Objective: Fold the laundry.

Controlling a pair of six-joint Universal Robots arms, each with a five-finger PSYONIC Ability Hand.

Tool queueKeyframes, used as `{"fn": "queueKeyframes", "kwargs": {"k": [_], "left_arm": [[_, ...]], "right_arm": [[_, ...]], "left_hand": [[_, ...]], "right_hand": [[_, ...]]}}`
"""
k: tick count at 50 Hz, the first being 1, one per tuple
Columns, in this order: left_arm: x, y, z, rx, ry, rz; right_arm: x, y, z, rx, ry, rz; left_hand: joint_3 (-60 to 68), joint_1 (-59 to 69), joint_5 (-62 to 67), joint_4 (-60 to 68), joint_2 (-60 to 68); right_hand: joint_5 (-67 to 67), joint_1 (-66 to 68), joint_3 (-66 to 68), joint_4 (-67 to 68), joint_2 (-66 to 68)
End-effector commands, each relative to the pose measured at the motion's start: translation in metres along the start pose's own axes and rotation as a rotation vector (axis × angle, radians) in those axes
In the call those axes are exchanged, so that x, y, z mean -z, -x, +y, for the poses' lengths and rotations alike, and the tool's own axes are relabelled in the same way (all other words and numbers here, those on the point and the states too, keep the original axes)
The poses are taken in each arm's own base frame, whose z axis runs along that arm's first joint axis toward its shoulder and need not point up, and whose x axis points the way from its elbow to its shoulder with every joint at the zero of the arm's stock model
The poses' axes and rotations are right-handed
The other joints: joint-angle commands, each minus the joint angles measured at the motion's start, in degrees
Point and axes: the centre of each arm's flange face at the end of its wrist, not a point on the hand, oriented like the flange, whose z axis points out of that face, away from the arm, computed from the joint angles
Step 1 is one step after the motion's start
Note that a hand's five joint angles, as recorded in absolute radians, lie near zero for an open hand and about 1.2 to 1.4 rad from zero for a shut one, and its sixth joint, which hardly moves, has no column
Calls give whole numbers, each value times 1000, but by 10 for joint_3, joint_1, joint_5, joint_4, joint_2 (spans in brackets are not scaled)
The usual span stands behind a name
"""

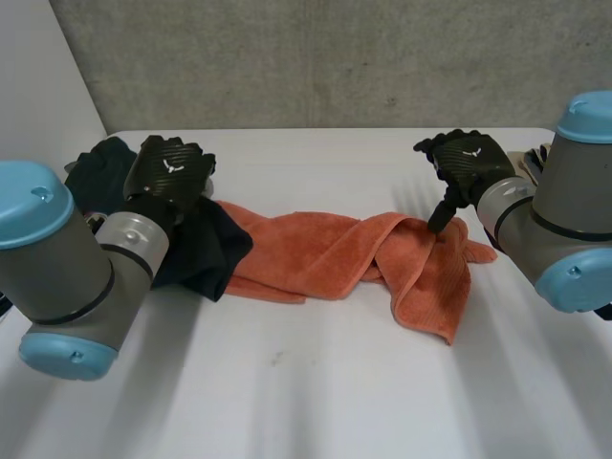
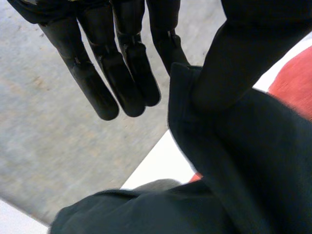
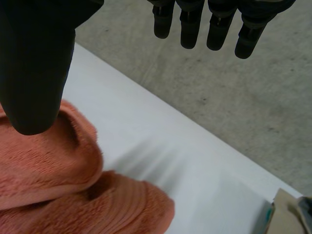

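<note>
An orange towel [image 1: 325, 253] lies crumpled across the middle of the white table [image 1: 316, 382]. A dark navy cloth [image 1: 206, 249] lies over its left end. My left hand [image 1: 170, 170] is raised over the dark cloth, and a corner of the cloth rises to it. Beside that hand, the dark cloth [image 2: 253, 161] is caught under the thumb while the fingers [image 2: 122, 68] stay nearly straight, with the orange towel [image 2: 292, 83] behind. My right hand [image 1: 469, 163] is open above the towel's right end, its thumb [image 3: 29, 63] hovering over the orange towel [image 3: 44, 165].
More dark fabric [image 1: 100, 163] is bunched at the back left behind my left hand. A small box-like item [image 3: 290, 214] sits near the table's far right edge. A grey concrete wall [image 1: 316, 57] stands behind the table.
</note>
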Motion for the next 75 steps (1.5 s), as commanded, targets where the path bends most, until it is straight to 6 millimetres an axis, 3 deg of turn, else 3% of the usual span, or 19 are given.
{"fn": "queueKeyframes", "kwargs": {"k": [1, 6, 10, 17, 20, 21, 22, 23, 26, 29, 39, 44, 49, 55, 60, 66, 69, 72, 75], "left_arm": [[-41, 72, 38, -117, 41, -128], [-82, 137, 51, -157, 2, -233], [-111, 174, 59, -169, -4, -318], [-146, 211, 83, -155, 30, -411], [-157, 209, 104, -128, 66, -412], [-159, 209, 108, -121, 74, -414], [-162, 205, 116, -102, 93, -408], [-163, 203, 120, -91, 108, -405], [-160, 196, 124, -48, 178, -401], [-151, 196, 108, -17, 210, -391], [-104, 176, 23, 103, 111, -249], [-68, 146, -12, 127, 45, -85], [-41, 112, -18, 149, 54, 54], [-25, 55, 24, 187, 194, 228], [-35, 36, 67, 122, 273, 265], [-63, 45, 111, -7, 278, 201], [-86, 57, 133, -95, 249, 142], [-109, 74, 150, -199, 220, 60], [-129, 98, 164, -267, 215, -55]], "right_arm": [[2, 2, 3, 0, 35, -62], [2, 2, 4, 1, 34, -73], [1, 3, 5, 1, 37, -74], [1, 6, 10, 7, 47, -83], [1, 9, 12, 13, 55, -88], [1, 9, 13, 14, 57, -87], [1, 11, 15, 20, 62, -92], [1, 11, 15, 23, 62, -92], [1, 12, 16, 35, 64, -95], [2, 12, 14, 40, 60, -95], [2, 8, 12, 38, 55, -89], [2, 7, 11, 39, 55, -86], [3, 7, 11, 42, 56, -87], [3, 7, 11, 45, 56, -87], [4, 11, 14, 48, 64, -97], [5, 14, 17, 64, 71, -100], [5, 14, 18, 76, 72, -101], [4, 15, 20, 87, 75, -104], [4, 18, 21, 93, 78, -111]], "left_hand": [[179, 180, 182, 180, 177], [179, 180, 182, 180, 177], [179, 180, 182, 180, 177], [179, 180, 182, 180, 177], [116, 117, 119, 117, 114], [-53, -52, -50, -52, -55], [-399, -398, -396, -398, -401], [-521, -520, -518, -520, -523], [-521, -520, -518, -520, -523], [-521, -520, -518, -520, -523], [-521, -520, -518, -520, -523], [-521, -520, -518, -520, -523], [-521, -520, -518, -520, -523], [-521, -520, -518, -520, -523], [-521, -520, -518, -520, -523], [-452, -451, -449, -451, -454], [-234, -232, -230, -232, -236], [125, 126, 128, 126, 123], [179, 180, 182, 180, 177]], "right_hand": [[-23, -26, -18, -19, -17], [-23, -26, -18, -19, -17], [-23, -26, -18, -19, -17], [-23, -26, -18, -19, -17], [-23, -26, -18, -19, -17], [-23, -26, -18, -19, -17], [-23, -26, -18, -19, -17], [-23, -26, -18, -19, -17], [-23, -26, -18, -19, -17], [-23, -26, -18, -19, -17], [-23, -26, -18, -19, -17], [-23, -26, -18, -19, -17], [-23, -26, -18, -19, -17], [-23, -26, -18, -19, -17], [-23, -26, -18, -19, -17], [-23, -26, -18, -19, -17], [-23, -26, -18, -19, -17], [-23, -26, -18, -19, -17], [-23, -26, -18, -19, -17]]}}
